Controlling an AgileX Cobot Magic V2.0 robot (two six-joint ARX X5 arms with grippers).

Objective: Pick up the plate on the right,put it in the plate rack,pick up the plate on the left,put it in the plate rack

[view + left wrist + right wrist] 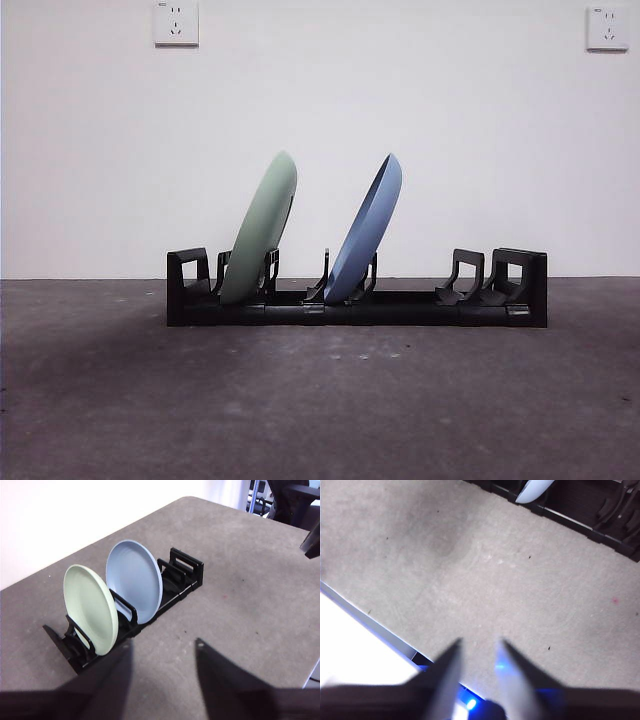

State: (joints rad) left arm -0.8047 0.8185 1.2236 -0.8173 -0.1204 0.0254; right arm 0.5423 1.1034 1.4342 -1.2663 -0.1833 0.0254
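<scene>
We find the plate rack [356, 301], black moulded plastic with curved prongs and blocky ends, lying with its long axis across the grey, matte worktop [320, 400]. The green plate [262, 228] stands on edge near its left end, the blue plate [366, 230] in a middle slot; both are smooth, round and lean rightward. The left end effector [165, 680] and right end effector [477, 672] hang above bare worktop, jaws apart, holding nothing.

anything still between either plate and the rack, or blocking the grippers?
Nothing visible. The green plate and blue plate both stand tilted in the plate rack. The left gripper and right gripper are open, holding nothing.
</scene>
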